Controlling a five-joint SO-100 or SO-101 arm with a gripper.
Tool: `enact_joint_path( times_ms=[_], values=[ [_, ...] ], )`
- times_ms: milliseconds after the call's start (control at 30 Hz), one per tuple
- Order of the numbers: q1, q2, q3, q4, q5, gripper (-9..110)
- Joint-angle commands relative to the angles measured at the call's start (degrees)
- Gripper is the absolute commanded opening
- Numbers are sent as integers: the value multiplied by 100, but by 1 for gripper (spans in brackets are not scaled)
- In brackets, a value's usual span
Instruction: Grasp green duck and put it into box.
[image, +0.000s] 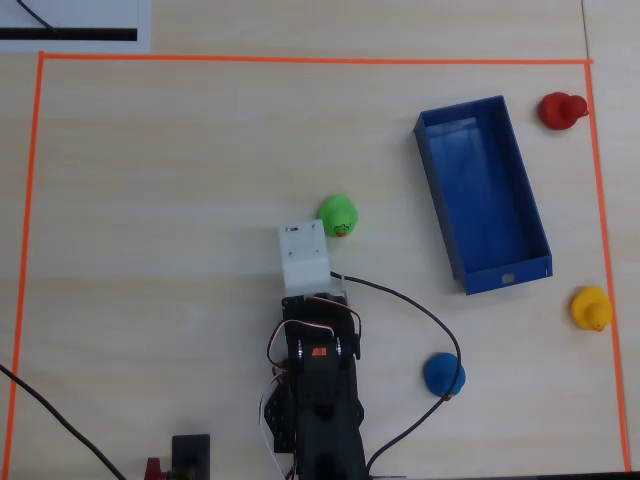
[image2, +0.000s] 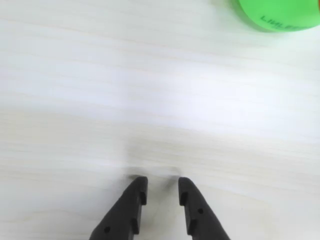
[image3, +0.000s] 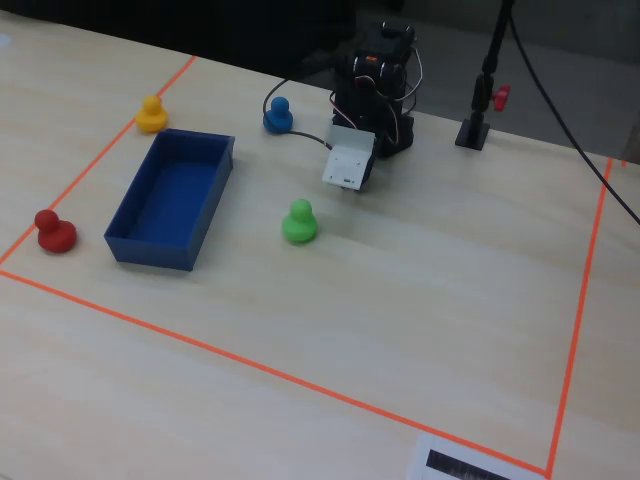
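Observation:
The green duck (image: 338, 214) stands on the pale wooden table, just up and right of the arm's white wrist housing (image: 303, 255) in the overhead view. In the wrist view only the duck's lower edge (image2: 280, 12) shows at the top right, far ahead and right of my gripper (image2: 162, 185). The two black fingers stand a little apart with nothing between them, close to the table. The dark blue box (image: 508, 275) lies to the right, and it holds nothing. In the fixed view the duck (image3: 298, 222) sits between the box (image3: 150, 250) and the arm.
A red duck (image: 560, 109), a yellow duck (image: 591, 308) and a blue duck (image: 443, 373) stand around the box. A black cable (image: 420, 310) loops on the table right of the arm. Orange tape (image: 300, 60) frames the work area.

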Motion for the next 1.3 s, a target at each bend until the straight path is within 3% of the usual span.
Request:
enact_joint_path(
  times_ms=[0, 467, 733, 833, 1267],
  values=[
    [44, -26, 18, 149, 35, 6],
    [44, -26, 18, 149, 35, 8],
    [-9, -26, 18, 141, 9, 2],
    [167, -308, -149, -352, 0, 2],
    [756, -4333, -4746, -1283, 211, 33]
  ],
)
